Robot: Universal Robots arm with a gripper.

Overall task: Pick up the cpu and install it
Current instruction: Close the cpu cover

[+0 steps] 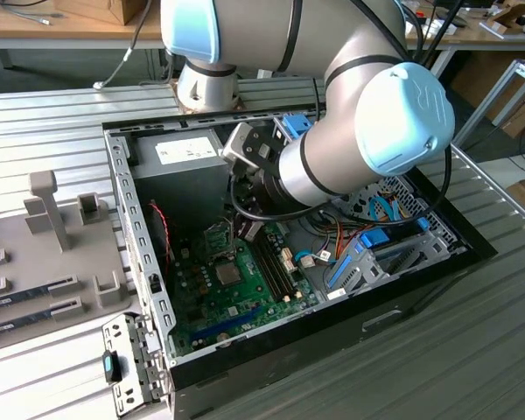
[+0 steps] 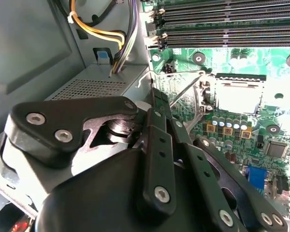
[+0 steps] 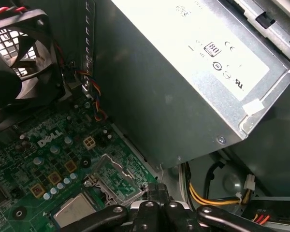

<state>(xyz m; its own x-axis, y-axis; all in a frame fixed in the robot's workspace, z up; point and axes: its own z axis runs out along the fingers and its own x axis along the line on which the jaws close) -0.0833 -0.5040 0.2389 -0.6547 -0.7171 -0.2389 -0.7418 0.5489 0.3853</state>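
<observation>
Exterior view high, oblique over open case (image 1: pixel 140 262); both wrist views close, sharing motherboard (image 2: pixel 241 63).

Silver arm, pale blue caps, black gripper

The arm (image 1: pixel 350 131) was silver-grey tubing with rounded pale blue joint caps and black seam rings; black cables ran along it. The gripper (image 2: pixel 157 104) was matt black, built of flat linkage bars pinned with silver hex-socket screws.

In the first wrist view the picture's edge cut off the cpu (image 3: pixel 75 212) and the gripper (image 3: pixel 157 191). In the exterior view the arm (image 1: pixel 332 149) hid part of the motherboard (image 1: pixel 236 289).
</observation>
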